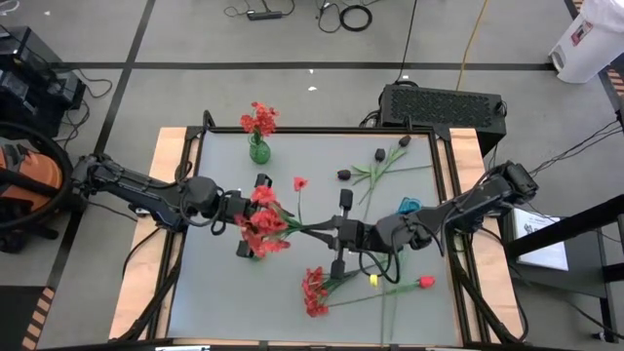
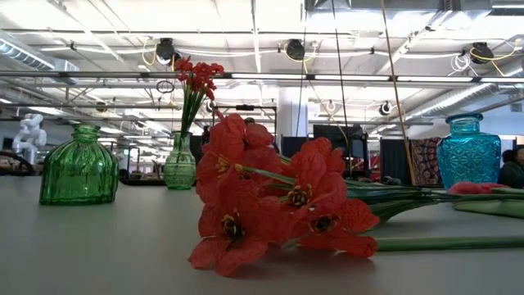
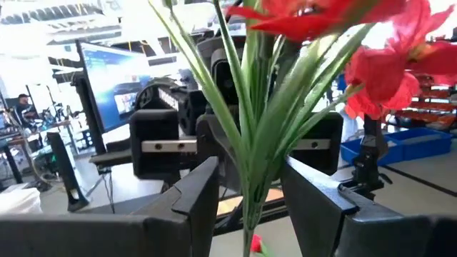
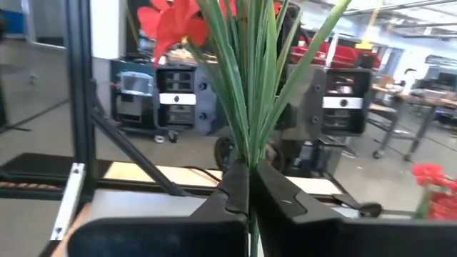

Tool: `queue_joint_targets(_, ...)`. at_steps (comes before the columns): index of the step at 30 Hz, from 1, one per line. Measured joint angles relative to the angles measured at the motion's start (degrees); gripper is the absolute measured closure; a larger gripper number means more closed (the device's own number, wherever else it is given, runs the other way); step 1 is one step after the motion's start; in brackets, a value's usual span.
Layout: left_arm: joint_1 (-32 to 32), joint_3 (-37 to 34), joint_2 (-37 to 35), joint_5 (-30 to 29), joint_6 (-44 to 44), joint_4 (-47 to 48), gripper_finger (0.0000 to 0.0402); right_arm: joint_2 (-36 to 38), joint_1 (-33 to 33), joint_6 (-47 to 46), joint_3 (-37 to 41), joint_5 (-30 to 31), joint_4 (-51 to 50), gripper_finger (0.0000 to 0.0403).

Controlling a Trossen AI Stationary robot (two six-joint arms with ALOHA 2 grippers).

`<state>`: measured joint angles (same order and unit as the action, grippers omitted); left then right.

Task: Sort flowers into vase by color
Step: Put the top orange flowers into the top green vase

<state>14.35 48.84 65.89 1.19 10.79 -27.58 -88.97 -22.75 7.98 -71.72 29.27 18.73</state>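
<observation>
The held flower is a red clustered-blossom spray (image 1: 263, 227) on green stems. My right gripper (image 1: 326, 232) (image 4: 248, 178) comes from the table's right and is shut on its stem end. My left gripper (image 1: 241, 216) (image 3: 250, 175) is open; its fingers stand either side of the stems just below the blossoms, apart from them. The blossoms sit over a wide green vase (image 1: 253, 252) (image 2: 78, 168). A narrow green vase (image 1: 258, 149) (image 2: 180, 164) at the far side holds red flowers. Another red spray (image 1: 314, 291) (image 2: 270, 205) lies on the table. My right gripper pinches the spray's bundle of green stems (image 4: 250, 153) between its two fingers, low on the stems and far from the blossoms. It comes level from the table's right, with the stems standing upright across the fingers, blossoms up. The blossom end reaches over the wide green vase.
Black blooms (image 1: 343, 175) on green stems (image 1: 385, 168) lie at the far right. A small red bloom (image 1: 300, 183) is part of the held spray, and a red tulip bud (image 1: 426, 283) with a long stem lies near the front. A blue vase (image 1: 408, 205) (image 2: 467, 152) stands by my right arm.
</observation>
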Motion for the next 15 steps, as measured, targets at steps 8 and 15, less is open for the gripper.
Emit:
queue_joint_targets(8,0.0,0.0,0.0,0.2,0.0,-2.1,0.0244,0.0,1.9,-2.7,0.0,-5.7,0.0,0.0402)
queue_joint_targets(15,0.0,0.0,0.0,0.2,0.1,-2.0,0.0245,0.0,2.1,-4.8,0.0,-5.7,-1.1,0.0403)
